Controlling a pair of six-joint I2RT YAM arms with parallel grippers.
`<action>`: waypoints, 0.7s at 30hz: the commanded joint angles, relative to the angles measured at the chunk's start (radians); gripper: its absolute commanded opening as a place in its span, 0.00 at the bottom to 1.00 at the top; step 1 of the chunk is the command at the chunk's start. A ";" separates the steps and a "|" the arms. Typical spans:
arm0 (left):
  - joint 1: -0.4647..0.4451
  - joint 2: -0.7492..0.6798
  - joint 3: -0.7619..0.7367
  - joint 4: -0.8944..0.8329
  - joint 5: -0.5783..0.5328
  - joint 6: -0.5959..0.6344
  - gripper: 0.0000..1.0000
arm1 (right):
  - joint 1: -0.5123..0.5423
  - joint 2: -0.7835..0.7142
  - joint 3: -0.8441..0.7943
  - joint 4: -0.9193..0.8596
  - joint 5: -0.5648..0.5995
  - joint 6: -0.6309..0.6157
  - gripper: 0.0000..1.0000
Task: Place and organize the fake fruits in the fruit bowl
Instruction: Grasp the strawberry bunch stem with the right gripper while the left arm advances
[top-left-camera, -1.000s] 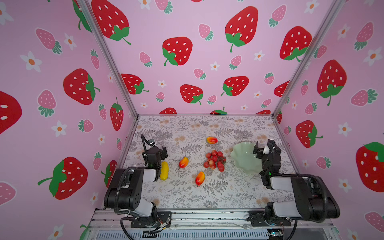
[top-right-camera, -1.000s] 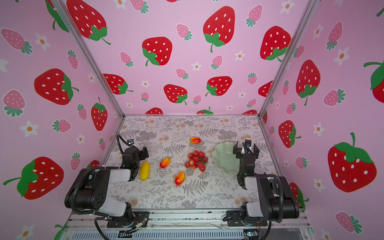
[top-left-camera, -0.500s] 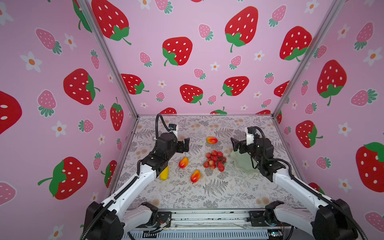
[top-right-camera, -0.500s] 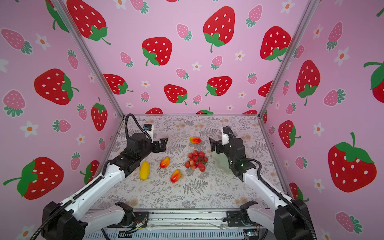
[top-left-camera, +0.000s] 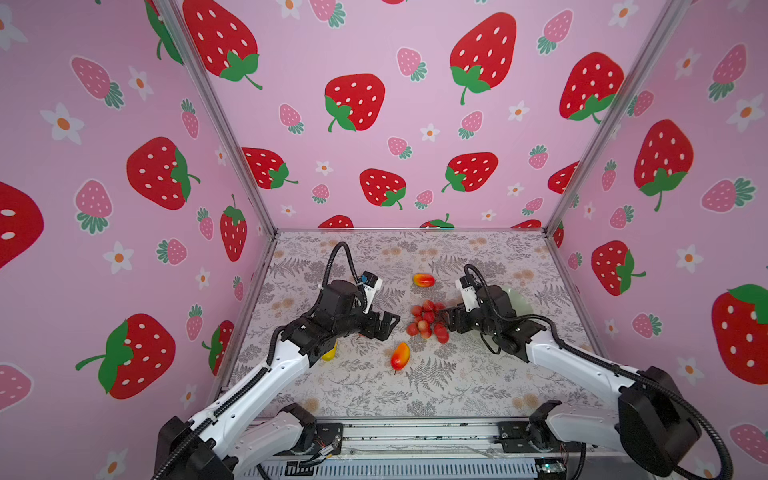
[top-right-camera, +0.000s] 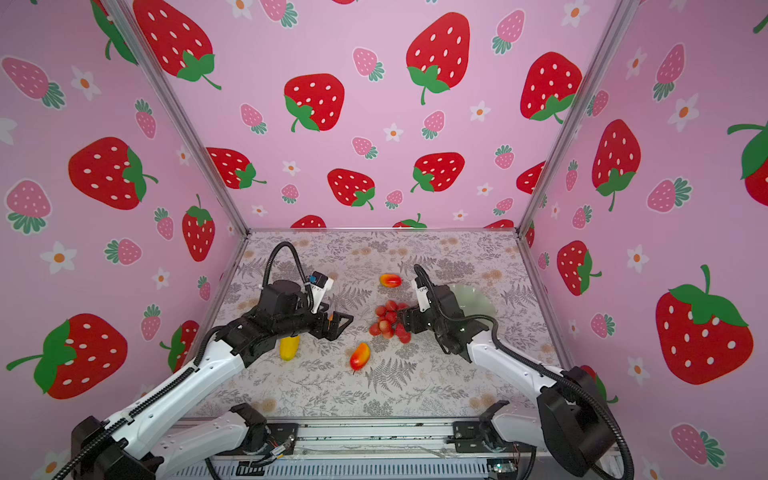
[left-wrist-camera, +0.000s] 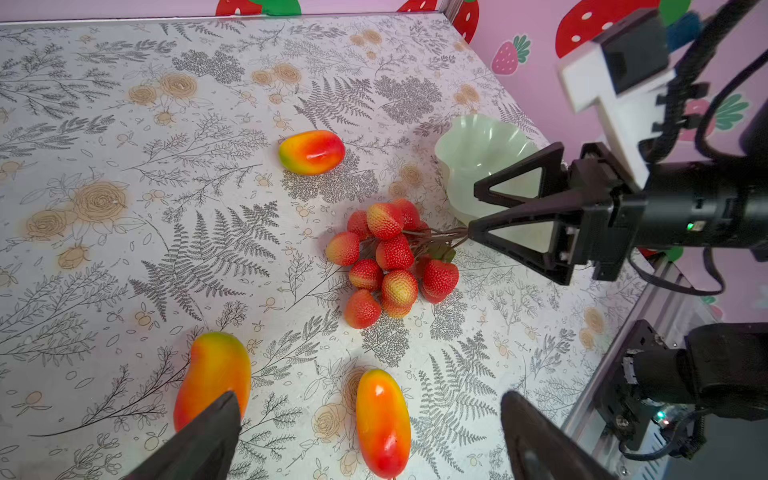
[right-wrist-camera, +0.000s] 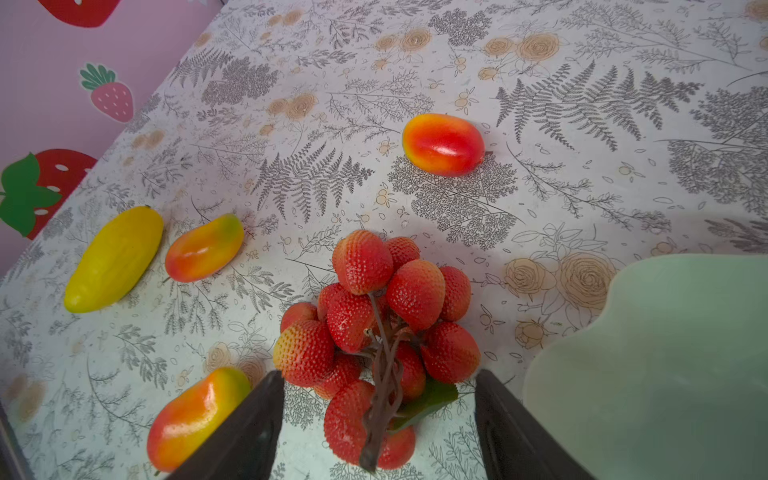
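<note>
As the right tool (right-wrist-camera: 379, 374) straddles the brown stem (right-wrist-camera: 380, 399) of the berry bunch (right-wrist-camera: 374, 307), jaws apart on either side and pinching nothing yet, the pale green fruit bowl (right-wrist-camera: 673, 357) sits empty just beside the bunch on the patterned surface (top-left-camera: 457, 386). Every fruit lies outside it: one red-orange mango (top-left-camera: 423, 280) toward the back wall, two more mangoes (left-wrist-camera: 212, 374) (left-wrist-camera: 382, 419) nearer the left arm, and the yellow mango (right-wrist-camera: 114, 257) beside them. The left tool (top-left-camera: 385, 327) hangs spread wide and empty above the near pair. The pick looks best made low on the woody stem, where the twigs gather, rather than on the rounded berries, which would likely squirt out of a squeeze. A thin stem may slip or let the bunch swing, so a firm close and a straight lift seem wise, high enough for the dangling berries to clear the bowl's wavy rim. Setting the bunch to one side of the bowl would leave room for the four mangoes.
</note>
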 joint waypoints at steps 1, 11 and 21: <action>-0.004 -0.013 -0.018 -0.006 0.012 0.015 0.99 | 0.017 0.021 0.029 -0.008 0.044 0.041 0.68; -0.005 -0.036 -0.032 0.003 -0.018 0.013 0.99 | 0.030 0.094 0.047 0.008 0.046 0.052 0.53; -0.004 -0.033 -0.033 0.003 -0.051 0.009 0.99 | 0.038 0.137 0.072 0.003 0.032 0.057 0.27</action>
